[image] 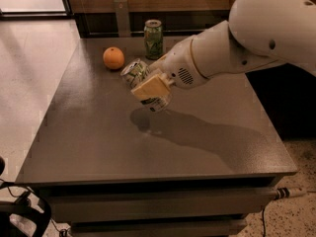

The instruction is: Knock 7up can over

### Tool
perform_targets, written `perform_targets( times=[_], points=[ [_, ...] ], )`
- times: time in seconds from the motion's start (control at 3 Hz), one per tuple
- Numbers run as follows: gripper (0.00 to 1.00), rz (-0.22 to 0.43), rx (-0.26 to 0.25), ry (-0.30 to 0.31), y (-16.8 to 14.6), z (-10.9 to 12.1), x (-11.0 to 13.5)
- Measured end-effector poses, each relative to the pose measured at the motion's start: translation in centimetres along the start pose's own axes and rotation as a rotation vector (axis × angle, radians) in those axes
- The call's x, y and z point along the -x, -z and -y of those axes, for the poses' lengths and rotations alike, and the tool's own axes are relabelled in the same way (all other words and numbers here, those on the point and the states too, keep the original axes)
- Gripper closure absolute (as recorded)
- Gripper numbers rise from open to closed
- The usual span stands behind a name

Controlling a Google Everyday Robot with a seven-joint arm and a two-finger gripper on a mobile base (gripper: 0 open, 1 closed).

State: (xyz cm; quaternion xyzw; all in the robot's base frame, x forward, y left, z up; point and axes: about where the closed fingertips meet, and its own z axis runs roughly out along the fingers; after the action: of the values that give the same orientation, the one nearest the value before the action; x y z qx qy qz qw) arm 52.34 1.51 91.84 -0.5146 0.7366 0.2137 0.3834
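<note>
The gripper, hanging above the table, is closed around the tilted 7up can and covering its middle; the far finger is hiding behind it. The arm is running off the top and right edges. Dark gear is being cut off at lower left.

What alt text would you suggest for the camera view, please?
The robot's gripper is closed around the 7up can, holding it steeply tilted over a dark grey table. Behind it, an orange and an upright darker green can sit near the table's far edge.
</note>
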Motion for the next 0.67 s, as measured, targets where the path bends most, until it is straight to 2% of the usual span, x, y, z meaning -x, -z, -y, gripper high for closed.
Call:
perform_targets(
  times=[0.67],
  points=[
    [1.0, -0.183, 0.122, 0.043, -5.5, -1.3, -1.1]
  ],
)
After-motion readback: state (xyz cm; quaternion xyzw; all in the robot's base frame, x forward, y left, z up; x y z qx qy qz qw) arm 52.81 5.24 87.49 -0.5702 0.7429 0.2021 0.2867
